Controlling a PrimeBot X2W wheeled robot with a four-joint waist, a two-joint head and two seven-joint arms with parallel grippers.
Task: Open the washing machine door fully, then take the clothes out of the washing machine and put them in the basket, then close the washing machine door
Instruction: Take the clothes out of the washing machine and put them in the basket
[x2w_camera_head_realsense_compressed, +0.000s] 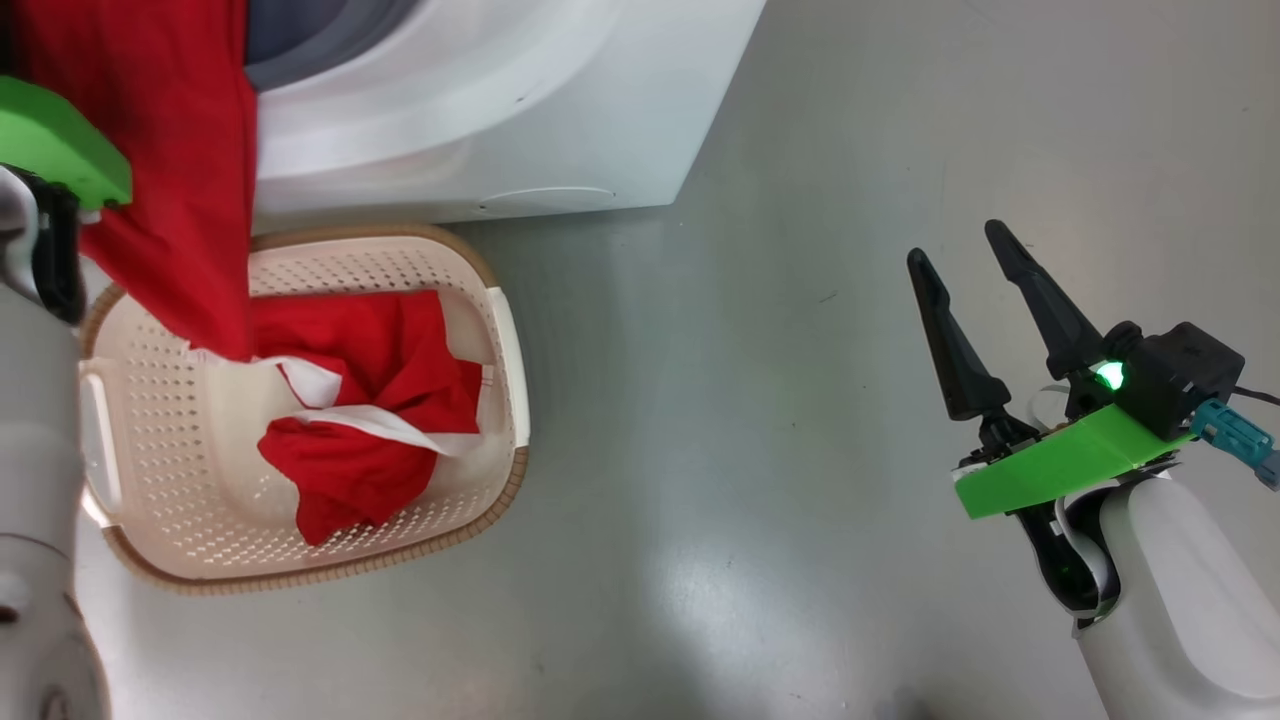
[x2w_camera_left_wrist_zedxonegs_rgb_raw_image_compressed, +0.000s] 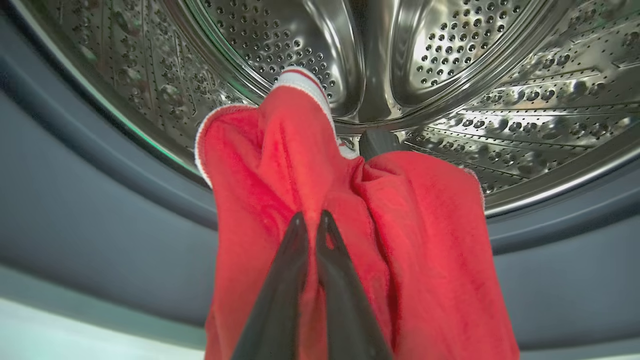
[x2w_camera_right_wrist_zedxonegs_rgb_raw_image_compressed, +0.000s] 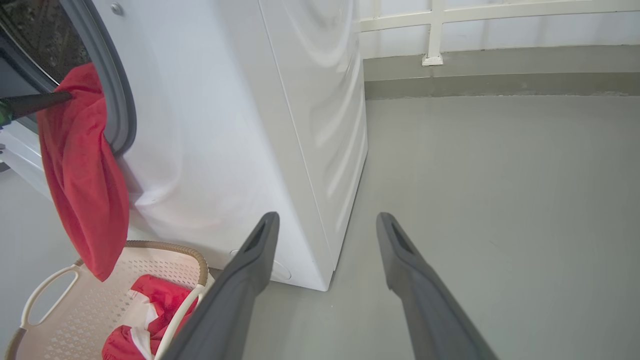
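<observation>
Left wrist view: red clothes (x2w_camera_left_wrist_zedxonegs_rgb_raw_image_compressed: 415, 240) tight inside left gripper (x2w_camera_left_wrist_zedxonegs_rgb_raw_image_compressed: 312, 216)

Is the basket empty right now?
No, a red garment with white trim lies crumpled inside the basket.
</observation>
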